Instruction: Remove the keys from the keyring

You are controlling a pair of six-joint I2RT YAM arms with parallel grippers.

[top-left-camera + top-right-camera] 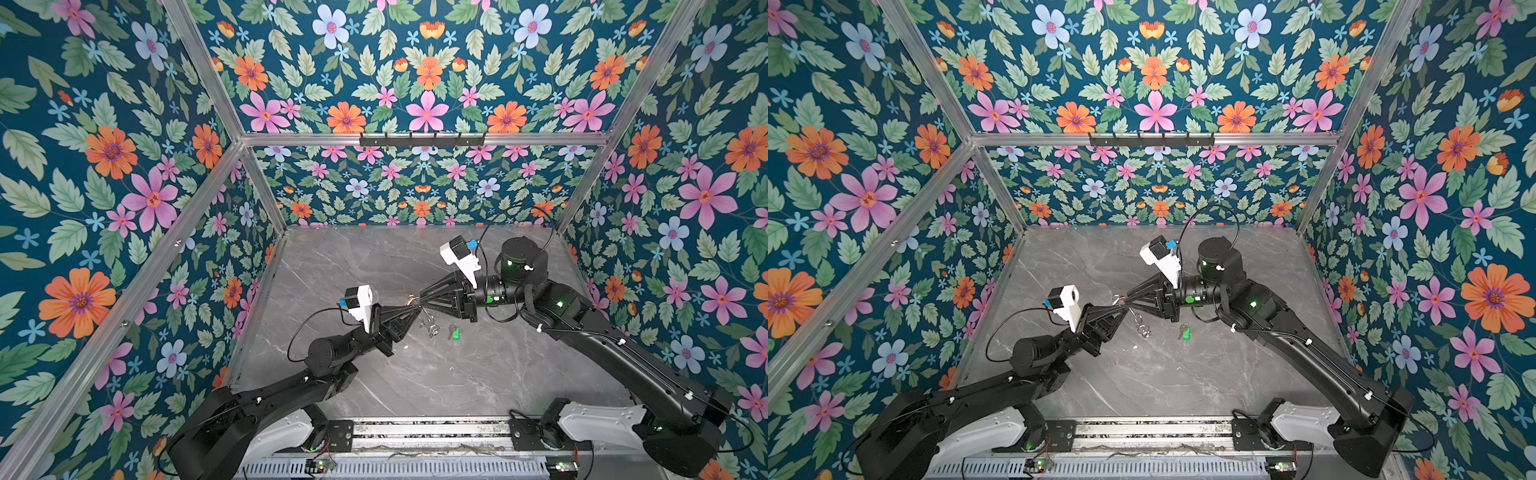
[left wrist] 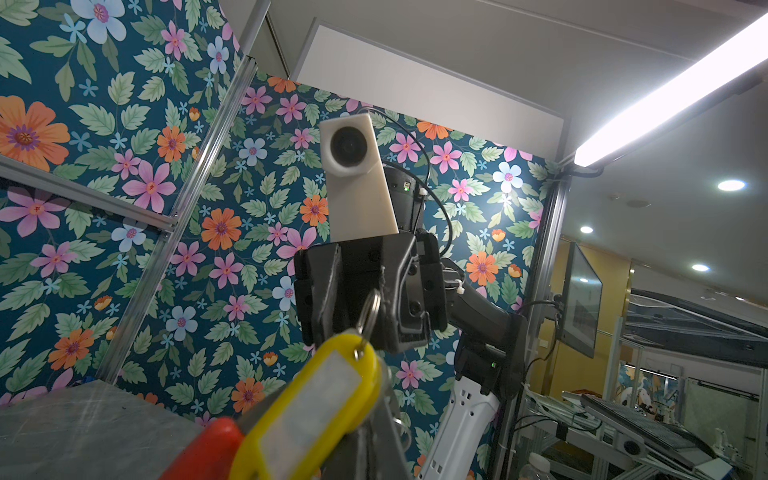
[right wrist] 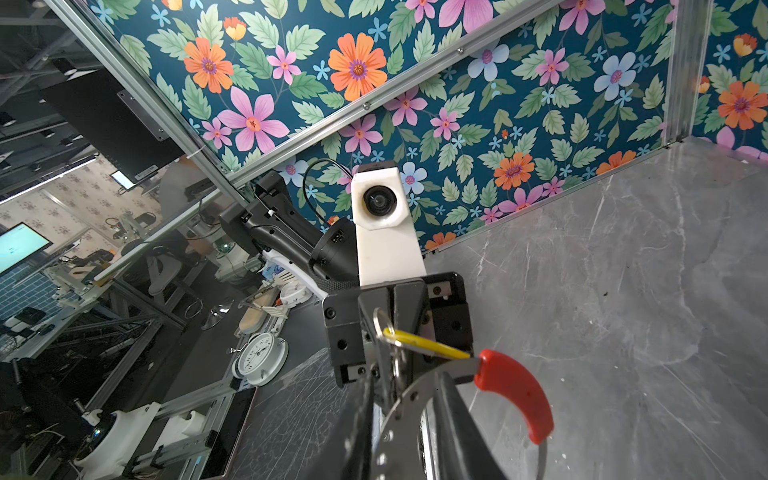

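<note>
**Keyring held up over mid-desk between both end effectors; one key lies loose below.**

The keyring [image 3: 415,388], a grey hoop with a red arc [image 3: 517,392], looks light, stiff and slick. The yellow-tagged key [image 2: 316,407] dangles from it on a small split ring, so I expect it to swing. The broad plastic tag looks the surest hold, with the hoop's flat band braced. The left end effector [image 1: 414,310] is closed together beside that tag, but what it pinches is hidden. The right end effector [image 1: 421,306] has a finger on each side of the hoop's band; I cannot tell whether it is clamped. The green-tagged key [image 1: 456,332] rests just right of them on the desk [image 1: 457,382], which is hard, smooth grey marble. Floral walls [image 1: 124,166] enclose the left, far and right sides.
</note>
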